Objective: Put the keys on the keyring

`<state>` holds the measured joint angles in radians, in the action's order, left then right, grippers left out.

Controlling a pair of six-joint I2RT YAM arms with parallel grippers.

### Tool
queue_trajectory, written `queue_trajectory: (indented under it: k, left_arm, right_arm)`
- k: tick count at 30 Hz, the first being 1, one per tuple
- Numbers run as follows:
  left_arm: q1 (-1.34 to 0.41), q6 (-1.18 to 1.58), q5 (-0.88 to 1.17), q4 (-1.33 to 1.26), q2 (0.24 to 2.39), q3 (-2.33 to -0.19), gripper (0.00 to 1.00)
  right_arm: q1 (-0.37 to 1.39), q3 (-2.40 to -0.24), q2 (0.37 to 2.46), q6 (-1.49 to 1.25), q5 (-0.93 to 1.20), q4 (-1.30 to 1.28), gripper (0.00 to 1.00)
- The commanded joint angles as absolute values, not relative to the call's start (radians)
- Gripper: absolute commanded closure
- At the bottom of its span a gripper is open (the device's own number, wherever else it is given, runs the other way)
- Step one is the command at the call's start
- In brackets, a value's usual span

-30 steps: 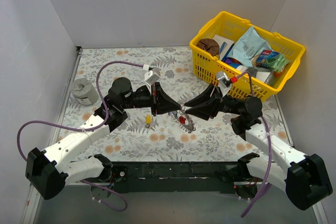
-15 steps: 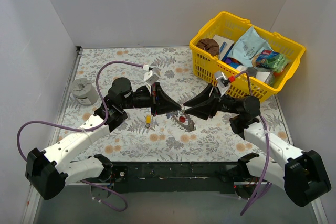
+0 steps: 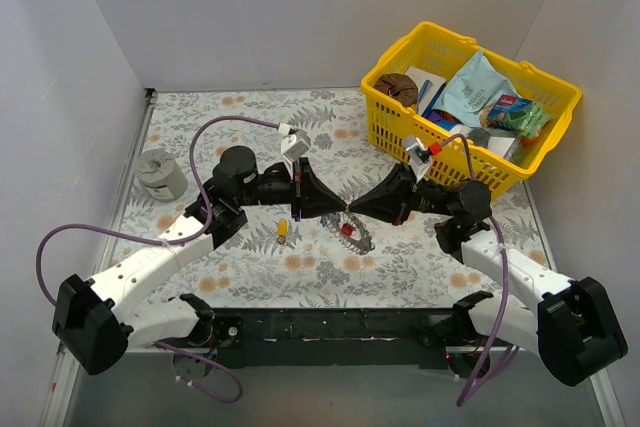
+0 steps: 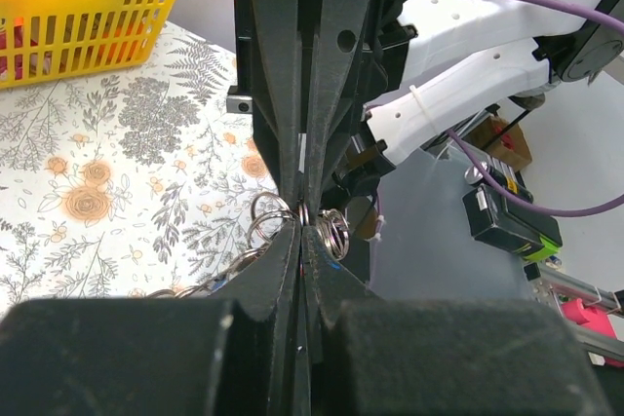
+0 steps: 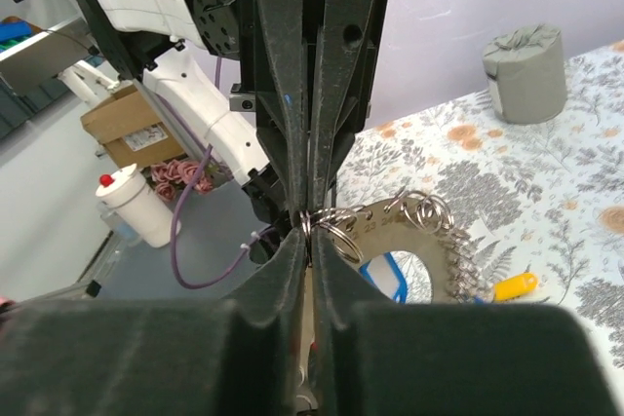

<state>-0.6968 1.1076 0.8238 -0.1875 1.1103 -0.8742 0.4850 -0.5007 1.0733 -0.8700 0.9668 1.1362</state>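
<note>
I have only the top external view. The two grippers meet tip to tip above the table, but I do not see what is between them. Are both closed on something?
Observer: The right wrist view shows the right gripper shut, with the keyring at its tips.
Operator: And the left one?
Observer: The left gripper is shut too, with small silver rings on either side of its tips.
Operator: I find the red key and yellow key only.
Observer: The blue key shows through the keyring's opening in the right wrist view.
</note>
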Motion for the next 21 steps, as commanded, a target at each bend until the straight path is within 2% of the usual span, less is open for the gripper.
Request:
queue_trajectory:
  k: [1,2,3,5,6,9,10,12,15,17,21]
  left_arm:
    - [-0.701,1.104,0.841,-0.218,1.115,-0.884,1.0]
    - [-0.701,1.103,0.838,-0.215,1.115,-0.879,0.99]
    - [-0.701,1.098,0.827,-0.21,1.114,-0.876,0.88]
    - [-0.701,1.094,0.747,-0.18,1.092,-0.871,0.52]
    - [-0.703,1.089,0.694,-0.161,1.079,-0.87,0.22]
    - [-0.699,1.086,0.465,-0.094,1.013,-0.858,0.06]
    - [-0.699,1.089,0.419,-0.084,0.994,-0.85,0.02]
    - [-0.696,1.091,0.336,-0.083,0.95,-0.822,0.02]
    - [-0.695,1.085,0.321,-0.069,0.951,-0.819,0.02]
    - [-0.695,1.085,0.333,-0.058,0.963,-0.824,0.02]
    - [-0.693,1.085,0.344,-0.071,0.979,-0.813,0.02]
  right_arm:
    - [0.495,-0.518,1.091,-0.882,0.976,1.209,0.99]
    - [0.495,-0.52,1.1,-0.882,0.986,1.207,0.99]
    - [0.494,-0.517,1.104,-0.881,0.991,1.2,0.99]
    - [0.494,-0.515,1.112,-0.833,0.996,1.146,0.99]
    - [0.494,-0.523,1.112,-0.8,0.994,1.026,0.99]
    - [0.494,-0.546,1.126,-0.622,0.982,0.739,0.99]
    - [0.494,-0.564,1.132,-0.538,0.979,0.673,0.99]
    - [0.494,-0.578,1.17,-0.447,0.947,0.522,0.99]
    - [0.492,-0.591,1.267,-0.433,0.93,0.468,0.99]
    - [0.494,-0.603,1.357,-0.44,0.924,0.466,0.99]
    - [0.494,-0.584,1.474,-0.518,0.904,0.621,0.99]
